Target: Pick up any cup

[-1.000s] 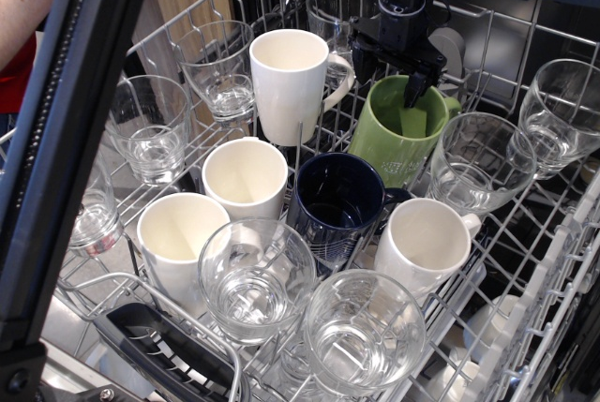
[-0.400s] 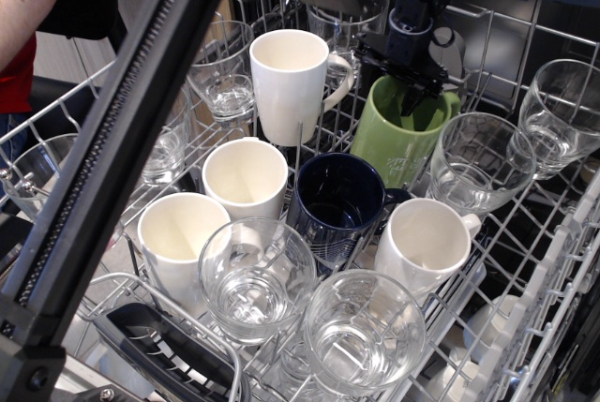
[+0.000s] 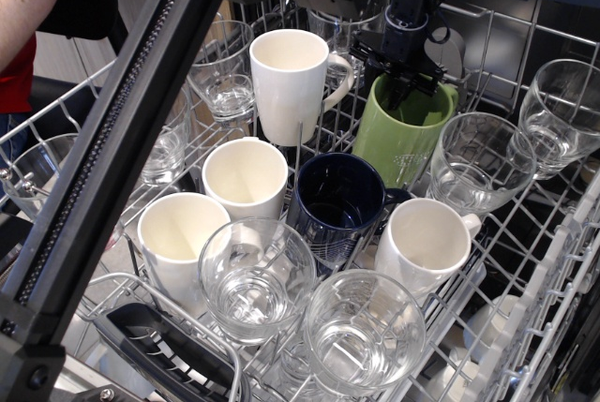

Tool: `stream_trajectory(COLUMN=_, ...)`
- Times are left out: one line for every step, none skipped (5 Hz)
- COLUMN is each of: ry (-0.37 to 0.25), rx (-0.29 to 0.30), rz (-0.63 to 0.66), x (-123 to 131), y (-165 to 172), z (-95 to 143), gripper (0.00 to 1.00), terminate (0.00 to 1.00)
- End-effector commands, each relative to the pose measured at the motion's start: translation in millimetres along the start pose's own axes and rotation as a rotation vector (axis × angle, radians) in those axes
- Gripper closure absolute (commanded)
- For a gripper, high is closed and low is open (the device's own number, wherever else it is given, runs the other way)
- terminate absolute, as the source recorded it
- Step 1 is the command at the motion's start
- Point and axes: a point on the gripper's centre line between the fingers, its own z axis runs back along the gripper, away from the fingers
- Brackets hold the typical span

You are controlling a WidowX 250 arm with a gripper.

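Tool (image 3: 403, 79) dipped into green cup (image 3: 401, 140), grip state unclear, pale lettering unreadable, wire rack (image 3: 553, 261).

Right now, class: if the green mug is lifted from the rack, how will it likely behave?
The green mug looks glossy, so probably slippery under the tool. Being ceramic, it is likely rigid and fairly heavy. Leaning among rack wires by a glass, it may catch or knock.

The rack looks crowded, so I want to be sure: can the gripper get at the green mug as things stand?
Probably yes. The gripper is already at the open mouth of the green mug, its jaws reaching down at the rim. Nothing covers the mug from above; the neighbouring glass stands beside it.
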Motion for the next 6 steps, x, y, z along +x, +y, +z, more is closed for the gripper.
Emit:
stream_trajectory(ry=-0.1, rx=-0.036, rz=-0.003, x=22, y=12, z=68, gripper=1.0, terminate=0.0)
stream_trajectory(ry=-0.151, rx=-0.092, rz=-0.029, x=22, y=8, z=93, gripper=1.0, terminate=0.0)
stream_trajectory(ry=-0.198, rx=-0.134, rz=-0.046, x=23, y=4, z=115, gripper=1.0, terminate=0.0)
stream_trajectory(ry=-0.216, rx=-0.19, rz=-0.075, x=25, y=6, z=139, gripper=1.0, terminate=0.0)
stream_trajectory(ry=-0.22, rx=-0.209, rz=-0.096, x=19, y=2, z=163, gripper=1.0, terminate=0.0)
stream_trajectory(ry=-0.164, rx=-0.184, rz=-0.153, x=17, y=6, z=187, gripper=1.0, terminate=0.0)
